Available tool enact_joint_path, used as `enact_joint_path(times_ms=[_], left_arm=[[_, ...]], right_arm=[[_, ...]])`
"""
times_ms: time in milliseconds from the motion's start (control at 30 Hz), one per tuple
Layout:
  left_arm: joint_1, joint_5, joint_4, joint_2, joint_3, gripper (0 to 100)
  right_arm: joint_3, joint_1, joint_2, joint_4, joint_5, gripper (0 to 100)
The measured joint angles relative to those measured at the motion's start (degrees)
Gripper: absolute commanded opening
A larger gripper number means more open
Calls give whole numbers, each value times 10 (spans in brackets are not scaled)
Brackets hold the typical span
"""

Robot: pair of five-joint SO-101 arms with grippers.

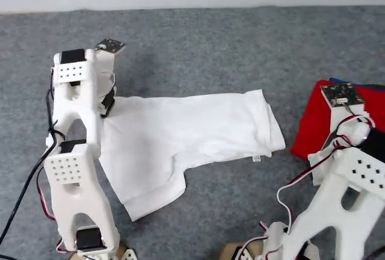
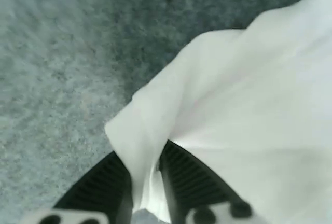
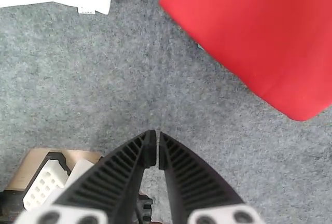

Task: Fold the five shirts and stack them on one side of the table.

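In the high view, the white shirt is seen spread in the middle of the table, with a red shirt by the right edge. In the left wrist view, the white shirt's edge is pinched in the left gripper. The edge should be lifted slowly and laid over flat. In the right wrist view, the right gripper is closed on nothing.

The loose shirt lies mid-table, with its left edge pinched in the left gripper. The folded shirt sits at the right edge, apart from it. The right gripper hangs over bare table near the folded one.
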Motion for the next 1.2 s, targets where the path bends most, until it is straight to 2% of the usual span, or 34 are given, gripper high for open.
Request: enact_joint_path(times_ms=[233,433,867,1200], left_arm=[[-1,-17,14,0,0,186],[-1,-25,16,0,0,192],[-1,-32,21,-33,-49,189],[-26,-35,21,-102,-52,187]], right_arm=[[0,0,0,0,0,29],[0,-7,0,0,0,29],[0,-113,3,-3,-38,30],[0,-141,155,-71,-91,30]])
